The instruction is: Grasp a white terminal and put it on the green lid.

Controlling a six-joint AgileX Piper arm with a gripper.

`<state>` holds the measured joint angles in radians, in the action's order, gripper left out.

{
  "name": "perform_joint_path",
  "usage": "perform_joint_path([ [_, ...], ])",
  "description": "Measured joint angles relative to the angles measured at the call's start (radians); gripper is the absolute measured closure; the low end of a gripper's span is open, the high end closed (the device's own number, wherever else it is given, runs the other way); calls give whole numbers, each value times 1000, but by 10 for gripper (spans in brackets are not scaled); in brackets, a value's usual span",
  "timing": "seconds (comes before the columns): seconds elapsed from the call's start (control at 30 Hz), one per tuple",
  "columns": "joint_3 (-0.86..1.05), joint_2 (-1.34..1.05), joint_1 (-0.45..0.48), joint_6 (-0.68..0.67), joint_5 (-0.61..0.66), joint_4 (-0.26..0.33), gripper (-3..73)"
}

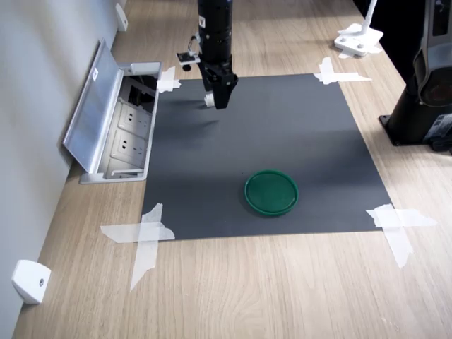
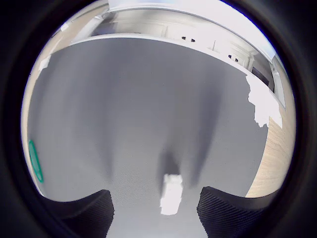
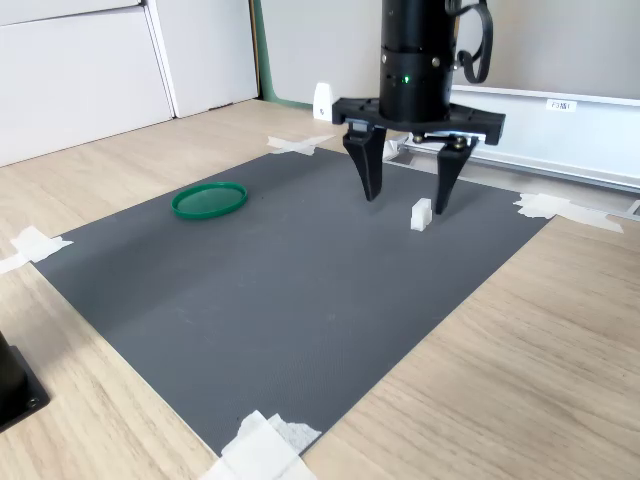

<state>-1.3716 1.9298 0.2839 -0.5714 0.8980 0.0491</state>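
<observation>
A dark grey mat [image 1: 261,148] is laid on a light wood-grain table [image 1: 233,289] and held at its corners by strips of white tape [image 1: 141,236]. In the first exterior view an open metal socket box [image 1: 116,127] with its lid tilted up is seen at the mat's left edge, against a pale wall, and a small white wedge bumper [image 1: 30,281] is fixed to that wall low down at the view's left. A black stand [image 1: 420,92] is seen at the first exterior view's right, off the mat. In the second exterior view white cabinet panels [image 3: 90,70] are seen behind the table. The white terminal [image 3: 421,214] is seen as a tiny white block, roughly cuboid, standing on the mat near its edge by the socket box; in the wrist view it appears between the two black fingers [image 2: 225,208]. The gripper [image 3: 405,195] is held upright over the mat with its jaws spread apart, one fingertip on each side of the terminal, nothing clamped; contact with the block cannot be told. The green lid [image 1: 271,192] is seen as a flat round dark-green disc with a raised rim, lying on the mat well apart from the terminal and gripper, nearer the mat's front edge in the first exterior view.
</observation>
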Motion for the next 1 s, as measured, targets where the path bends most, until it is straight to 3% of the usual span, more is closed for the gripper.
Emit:
perform_joint_path([
  [0.27, -8, 30, -1, 13, -19, -25, -8],
  [0.47, -10, 31, -1, 14, -26, -29, 73],
  [0.6, -10, 31, -1, 22, -28, -29, 213],
  [0.83, -10, 31, -1, 56, -39, -28, 591],
  [1.0, -11, 20, -34, 60, 3, -31, 612],
])
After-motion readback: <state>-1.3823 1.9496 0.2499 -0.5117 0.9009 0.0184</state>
